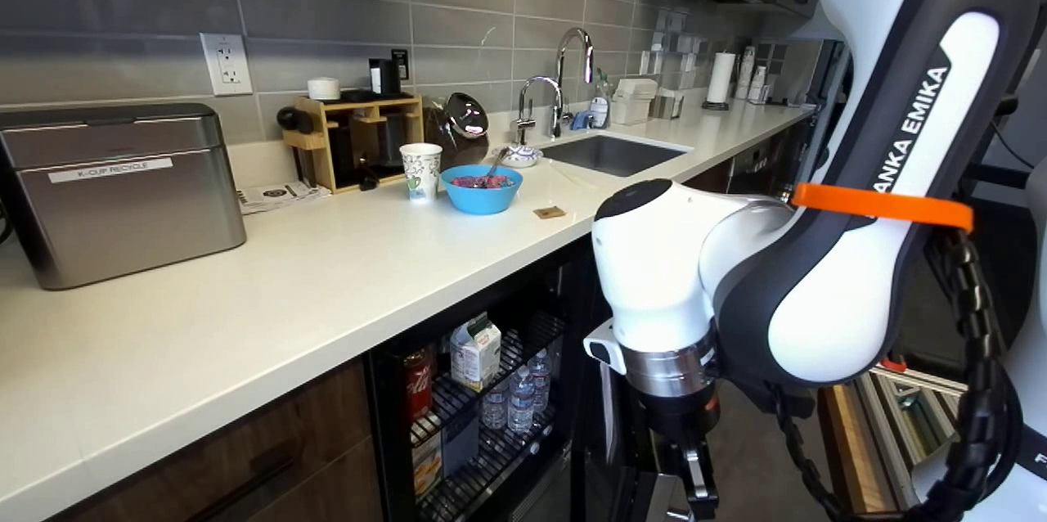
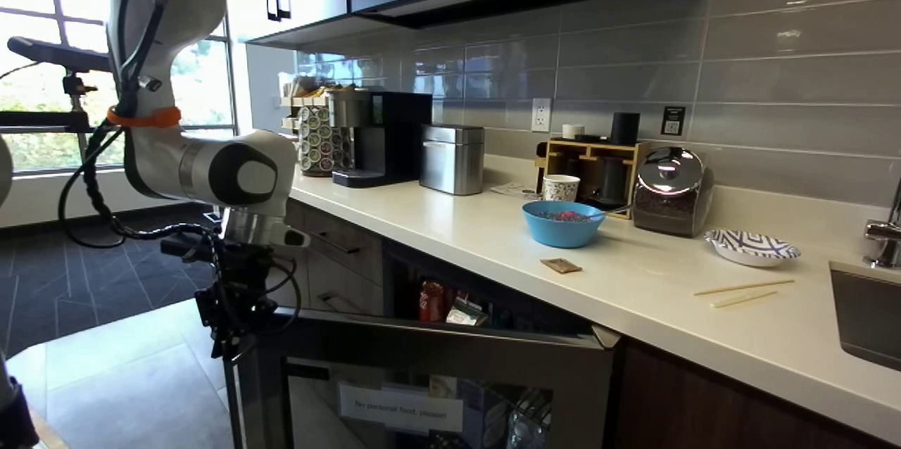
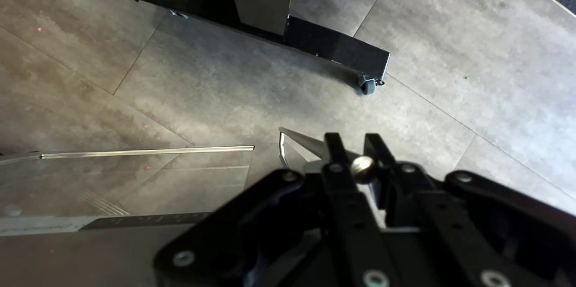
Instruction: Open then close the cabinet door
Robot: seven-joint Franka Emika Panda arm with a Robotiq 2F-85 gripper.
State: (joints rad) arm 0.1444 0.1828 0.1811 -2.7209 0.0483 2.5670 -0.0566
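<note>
The cabinet door (image 2: 422,350) stands swung out from under the counter (image 2: 464,231), its free edge at the left in an exterior view, its hinge side apparently at the right. The gripper (image 3: 353,141) grasps the steel handle (image 3: 310,145): the jaws are clenched on either side of the bar, and the bar's near end shows between them in the wrist view. Whether the step in hand is the pull outward or the push home cannot be told from this moment. Either way, the gripper should follow an arc about the hinge side, turning as the door turns; a straight line would probably twist the bar in the grip or let it slip past the end. For closing, a slow, even push suits, minding the gap between arm (image 2: 211,167) and counter. The carton (image 1: 475,352), can (image 1: 417,384) and bottles (image 1: 520,401), left of the gripper in an exterior view, look clear of the door. Release only once it sits flush.
</note>
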